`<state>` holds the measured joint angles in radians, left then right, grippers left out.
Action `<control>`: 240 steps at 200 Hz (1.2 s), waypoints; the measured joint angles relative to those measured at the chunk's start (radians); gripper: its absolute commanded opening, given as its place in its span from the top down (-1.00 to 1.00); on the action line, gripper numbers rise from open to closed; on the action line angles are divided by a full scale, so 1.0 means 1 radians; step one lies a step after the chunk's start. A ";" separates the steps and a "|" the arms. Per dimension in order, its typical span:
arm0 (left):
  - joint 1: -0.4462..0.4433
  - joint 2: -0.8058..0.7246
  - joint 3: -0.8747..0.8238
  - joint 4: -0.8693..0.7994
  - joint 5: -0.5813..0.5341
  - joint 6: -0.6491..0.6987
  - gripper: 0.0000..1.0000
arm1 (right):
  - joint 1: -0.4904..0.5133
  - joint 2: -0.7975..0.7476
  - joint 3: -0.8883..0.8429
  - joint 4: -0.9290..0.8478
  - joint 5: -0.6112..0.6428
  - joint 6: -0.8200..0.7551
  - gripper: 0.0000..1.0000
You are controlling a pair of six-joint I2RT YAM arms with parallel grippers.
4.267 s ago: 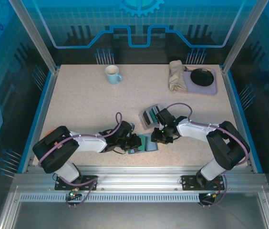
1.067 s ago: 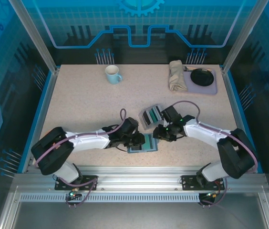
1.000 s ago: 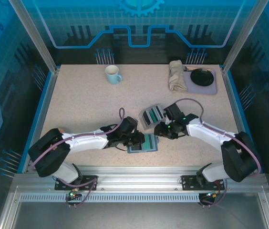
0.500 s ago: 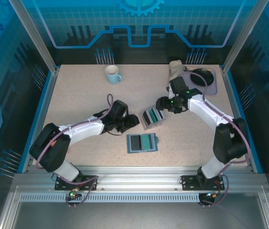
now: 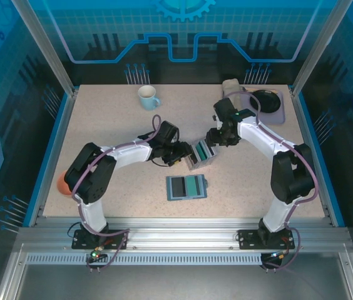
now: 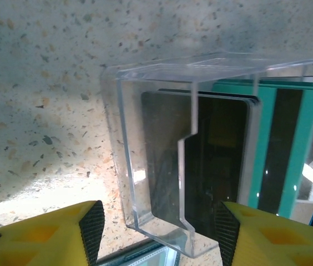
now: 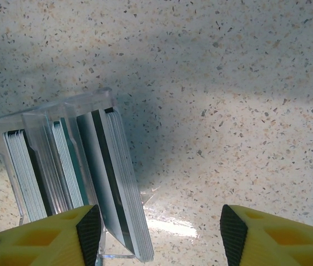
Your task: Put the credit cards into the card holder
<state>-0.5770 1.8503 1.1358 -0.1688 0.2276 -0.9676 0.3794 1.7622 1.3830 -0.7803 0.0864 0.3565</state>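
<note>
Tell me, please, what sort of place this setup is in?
Probably a robotics lab work cell: two robot arms bolted to an aluminium frame at the edge of a speckled table, blue printed panels enclosing it, and staged props such as a mug and a clear card rack.

Nothing here that I can read.
From my left wrist, the credit cards (image 6: pixel 289 149) standing in the clear rack (image 6: pixel 145 138) show me plain teal and dark faces with a black stripe, no letters or digits. From my right wrist they are pale edges and another dark stripe (image 7: pixel 112 183). From above, the card holder (image 5: pixel 186 186) on the counter (image 5: pixel 114 131) is too small for any print to be told.
</note>
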 measured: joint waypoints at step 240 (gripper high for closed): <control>-0.002 0.068 0.027 -0.029 0.014 -0.024 0.11 | 0.091 0.122 0.081 -0.049 0.135 -0.087 -0.02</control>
<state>-0.5785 1.9179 1.1625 -0.1982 0.2413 -0.9916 0.4702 1.8847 1.4639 -0.8295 0.2218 0.2695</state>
